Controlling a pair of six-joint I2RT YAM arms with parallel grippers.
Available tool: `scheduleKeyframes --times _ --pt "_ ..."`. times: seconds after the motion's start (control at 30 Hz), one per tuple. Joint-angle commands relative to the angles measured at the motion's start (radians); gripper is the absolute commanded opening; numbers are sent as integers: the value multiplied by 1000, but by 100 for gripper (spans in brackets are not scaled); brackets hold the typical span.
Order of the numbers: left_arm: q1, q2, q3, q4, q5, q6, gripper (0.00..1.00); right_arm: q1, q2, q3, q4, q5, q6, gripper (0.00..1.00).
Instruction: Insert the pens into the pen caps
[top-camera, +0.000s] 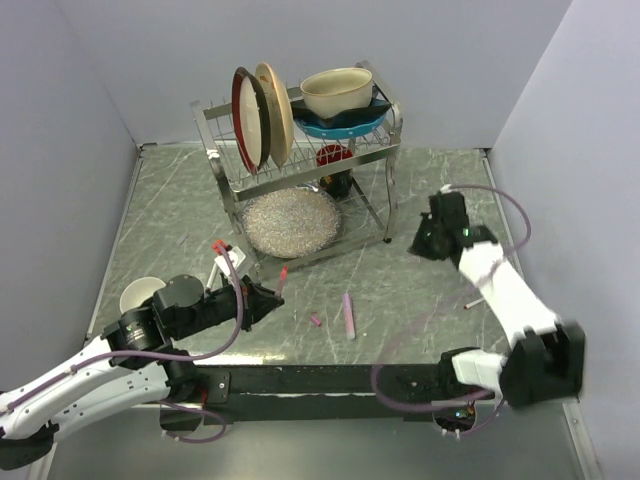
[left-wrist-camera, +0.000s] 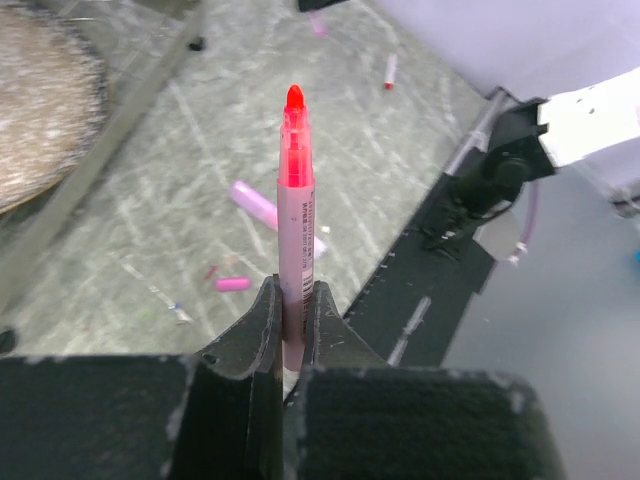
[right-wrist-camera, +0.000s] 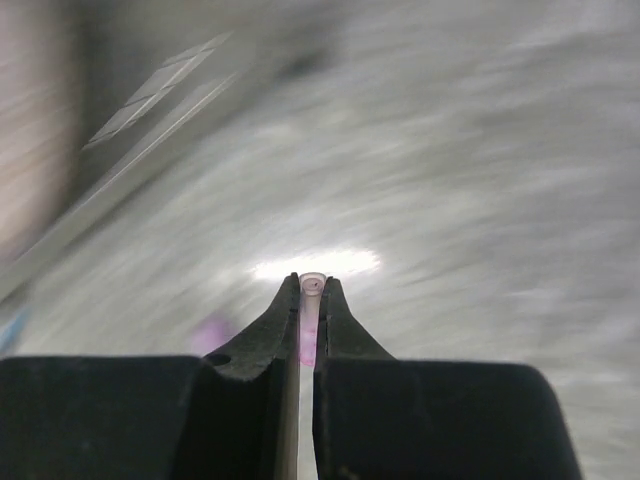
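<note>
- The whitish plastic pen with a red tip (left-wrist-camera: 297, 215) is in my left hand (left-wrist-camera: 293, 305). My two dark fingers are closed tight on the lower barrel, and the red tip points straight out past them.
- That hand is over the grey-green marbled worktop (top-camera: 180, 220), close to its near edge and left of the middle, with the pen aimed toward the far edge.
- A small pale pink plastic pen cap (right-wrist-camera: 312, 285) is pinched in my right hand (right-wrist-camera: 308, 300). The fingers are closed on it so that only its round open end shows above their tips. Everything behind it in that view is smeared.
- My right hand is over the right part of the worktop, near the right end of the metal wire dish rack (top-camera: 370, 210). It does not touch the surface.
- A lilac-pink plastic pen (top-camera: 348, 314) lies flat near the middle of the near edge. A short pink plastic cap (top-camera: 315, 320) lies just to its left, apart from it.
- A thin whitish pen with a reddish end (top-camera: 472, 302) lies toward the right edge, beside my right arm.
- The rack stands toward the middle of the far edge, holding upright plates (top-camera: 262, 115), a cream bowl (top-camera: 336, 92) and, below, a speckled round dish (top-camera: 292, 222).
- A white cup (top-camera: 140, 293) stands near the left edge beside my left arm.
</note>
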Motion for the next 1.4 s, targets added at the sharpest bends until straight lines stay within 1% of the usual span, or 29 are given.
scheduleKeyframes --times 0.0,0.03,0.07,0.1,0.13,0.17,0.2,0.27,0.3,0.37,0.4,0.47,0.5,0.53,0.6,0.83,1.13,1.37 --pt "2 -16 -17 85 121 -18 1 210 -342 -64 187 -136 204 0" --pt "2 -20 -20 89 141 -15 1 244 -394 -114 250 -165 283 0" --pt "2 -22 -18 92 154 -15 1 314 -442 -137 310 -175 326 0" --pt "3 -24 -18 89 160 -14 1 345 -508 -157 410 -167 362 0" --pt "2 -25 -20 94 163 -12 1 373 -531 -192 468 -161 412 0" --pt "2 -27 -20 96 169 -12 1 441 -547 -209 529 -144 432 0" --pt "3 -27 -21 102 186 -12 1 471 -550 -225 630 -136 445 0" --pt "2 -30 -27 128 194 -18 1 540 -519 -227 713 -120 443 0" --pt "3 -31 -32 140 209 -23 1 607 -480 -213 744 -86 434 0" --pt "3 -28 -38 160 210 -26 1 662 -450 -182 796 -52 396 0" --pt "3 -21 -35 158 201 -43 1 713 -426 -170 856 -22 372 0" --pt "3 -14 -38 178 210 -64 1 758 -404 -151 898 9 345 0" --pt "3 -14 -43 219 223 -96 1 788 -386 -138 927 49 327 0" --pt "3 -14 -56 243 250 -113 1 804 -377 -130 934 60 321 0" --pt "3 -19 -67 296 256 -162 1 824 -349 -119 959 66 316 0" --pt "2 -27 -61 307 229 -190 1 862 -337 -162 1050 89 331 0" --pt "3 -20 -75 327 241 -224 1 897 -318 -121 1019 89 285 0" --pt "2 -28 -78 323 241 -230 1 930 -315 -122 1017 111 276 0"
